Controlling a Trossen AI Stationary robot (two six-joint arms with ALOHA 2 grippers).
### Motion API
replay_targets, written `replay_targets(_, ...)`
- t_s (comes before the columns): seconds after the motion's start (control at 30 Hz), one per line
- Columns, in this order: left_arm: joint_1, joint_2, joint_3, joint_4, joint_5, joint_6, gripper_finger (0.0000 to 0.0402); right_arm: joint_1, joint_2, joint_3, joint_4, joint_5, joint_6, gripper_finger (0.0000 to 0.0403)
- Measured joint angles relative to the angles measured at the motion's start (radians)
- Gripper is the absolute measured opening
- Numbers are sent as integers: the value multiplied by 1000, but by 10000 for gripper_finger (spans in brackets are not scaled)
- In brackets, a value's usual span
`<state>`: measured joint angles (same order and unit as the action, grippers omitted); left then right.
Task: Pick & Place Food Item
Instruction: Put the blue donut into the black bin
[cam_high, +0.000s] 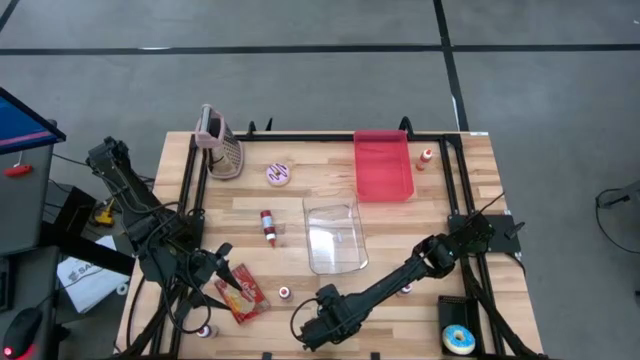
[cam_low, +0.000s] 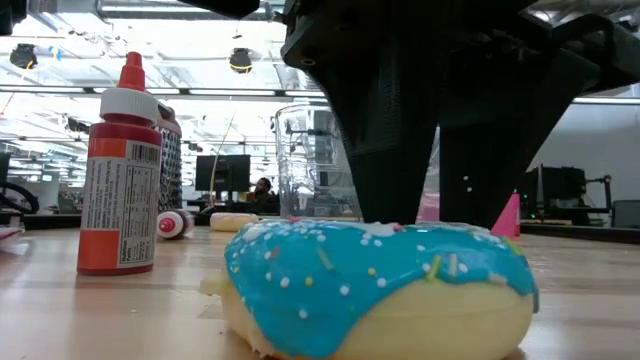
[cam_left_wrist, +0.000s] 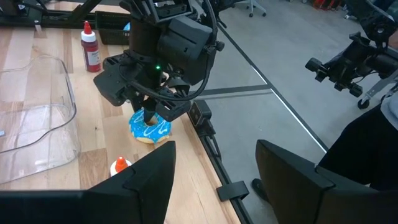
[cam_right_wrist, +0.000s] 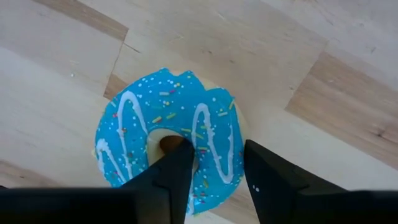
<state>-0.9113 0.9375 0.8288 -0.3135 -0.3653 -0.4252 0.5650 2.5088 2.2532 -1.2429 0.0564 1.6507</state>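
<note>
The doughnut (cam_right_wrist: 168, 140) has bright blue icing with white zigzag lines and coloured sprinkles over a pale yellow base. The bottle (cam_low: 121, 170) is red with a white label. The desk (cam_right_wrist: 280, 50) is pale wood.

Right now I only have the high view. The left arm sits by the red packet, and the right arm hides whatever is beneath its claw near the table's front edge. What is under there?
Observer: A donut with blue icing, white stripes and sprinkles.
Operator: Is the right claw on it?
Observer: The right claw straddles the ring, with one finger in the hole and the other outside.
Operator: Lifted?
Observer: No, the low view shows it flat on the table.
</note>
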Motion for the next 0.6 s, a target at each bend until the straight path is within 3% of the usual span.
replay_targets(0.6,0,0,0,0,0,2,218,16,0,0,1,23,52,131)
